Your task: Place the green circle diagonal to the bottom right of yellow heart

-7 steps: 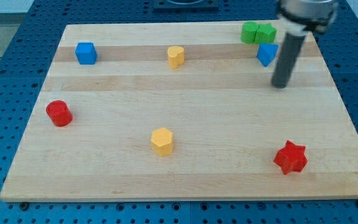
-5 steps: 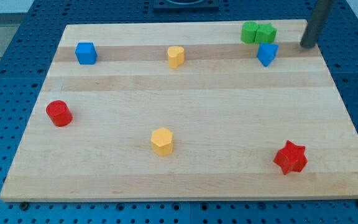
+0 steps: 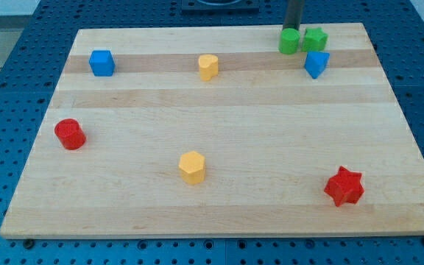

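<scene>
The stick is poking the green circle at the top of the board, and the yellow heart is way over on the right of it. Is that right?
Not quite. In the camera view my tip is at the green circle near the board's top, but the yellow heart sits to the circle's left, not its right.

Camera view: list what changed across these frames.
My tip swung from the board's right side, beside the blue block, up and leftward to just behind the green circle. The circle shifted slightly left and down, away from the green star. Everything else stayed put.
</scene>
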{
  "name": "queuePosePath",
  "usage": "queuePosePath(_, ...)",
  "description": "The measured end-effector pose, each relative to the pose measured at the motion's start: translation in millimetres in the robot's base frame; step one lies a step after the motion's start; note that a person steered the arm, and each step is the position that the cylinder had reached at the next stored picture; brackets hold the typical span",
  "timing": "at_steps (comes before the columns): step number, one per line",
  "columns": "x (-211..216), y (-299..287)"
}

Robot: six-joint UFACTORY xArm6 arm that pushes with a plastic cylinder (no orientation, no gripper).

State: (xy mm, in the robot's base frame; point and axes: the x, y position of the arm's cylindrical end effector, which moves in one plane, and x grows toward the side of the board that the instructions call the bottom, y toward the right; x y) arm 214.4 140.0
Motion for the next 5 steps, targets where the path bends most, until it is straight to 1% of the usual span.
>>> queuePosePath(3, 5.2, 1.1)
queuePosePath(5, 42.4, 1.1)
